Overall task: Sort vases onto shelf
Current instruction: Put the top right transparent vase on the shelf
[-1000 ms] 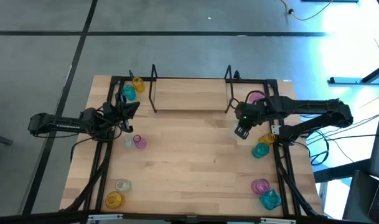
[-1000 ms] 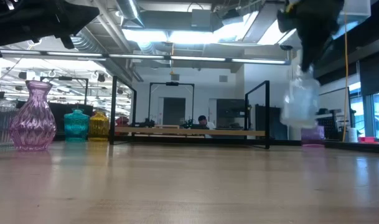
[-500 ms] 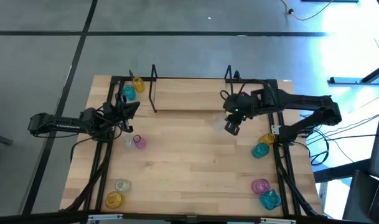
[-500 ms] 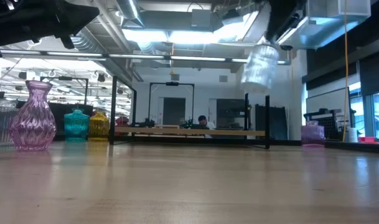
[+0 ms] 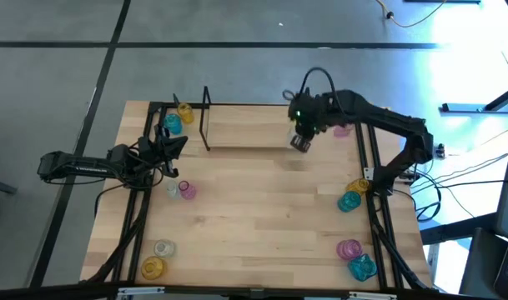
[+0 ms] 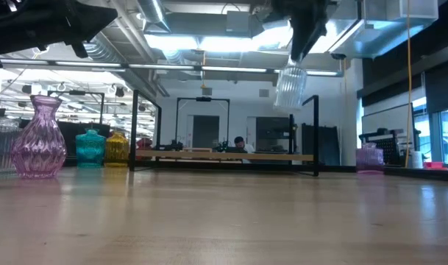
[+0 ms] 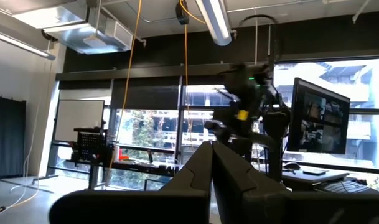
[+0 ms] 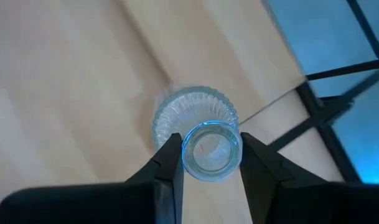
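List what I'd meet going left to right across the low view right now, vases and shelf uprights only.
Clear vase at the left edge → pink vase → teal vase → yellow vase → left shelf upright → clear vase held up in the right gripper → right shelf upright → small pink vase.

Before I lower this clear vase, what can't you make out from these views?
- High view: the clear vase is mostly covered by the right gripper.
- Low view: its clearance over the shelf is unclear at that distance.
- Left wrist view: the left gripper sees no vases, only room.
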Robot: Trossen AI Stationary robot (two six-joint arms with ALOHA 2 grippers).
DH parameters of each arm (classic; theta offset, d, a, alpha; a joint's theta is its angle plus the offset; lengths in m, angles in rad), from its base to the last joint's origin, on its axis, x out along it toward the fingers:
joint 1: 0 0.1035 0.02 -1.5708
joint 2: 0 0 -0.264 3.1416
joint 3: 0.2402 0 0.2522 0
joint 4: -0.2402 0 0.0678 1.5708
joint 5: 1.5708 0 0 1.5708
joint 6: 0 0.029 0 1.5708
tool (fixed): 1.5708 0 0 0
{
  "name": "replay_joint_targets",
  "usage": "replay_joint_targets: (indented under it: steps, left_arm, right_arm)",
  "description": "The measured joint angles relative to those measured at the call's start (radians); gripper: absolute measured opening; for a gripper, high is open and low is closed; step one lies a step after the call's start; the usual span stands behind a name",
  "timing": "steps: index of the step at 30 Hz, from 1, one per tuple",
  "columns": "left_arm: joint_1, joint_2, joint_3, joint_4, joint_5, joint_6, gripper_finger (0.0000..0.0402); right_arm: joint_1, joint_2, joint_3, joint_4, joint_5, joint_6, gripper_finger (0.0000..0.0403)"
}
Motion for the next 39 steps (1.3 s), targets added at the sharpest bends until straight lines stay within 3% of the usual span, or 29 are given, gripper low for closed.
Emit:
replay_joint_targets:
  steps: [14, 27, 39]
  left_arm:
    - [0.000, 0.000, 0.000, 0.000, -0.001, 0.001, 0.0001]
    - [0.000, 0.000, 0.000, 0.000, -0.001, 0.001, 0.0001]
    - [0.000, 0.000, 0.000, 0.000, -0.001, 0.001, 0.0001]
  right_arm:
    - [-0.274, 0.096, 0.002, 0.133, -0.018, -0.126, 0.0101]
    - [-0.370, 0.197, 0.002, 0.217, -0.050, -0.168, 0.0101]
    - [-0.384, 0.229, 0.002, 0.233, -0.048, -0.192, 0.0101]
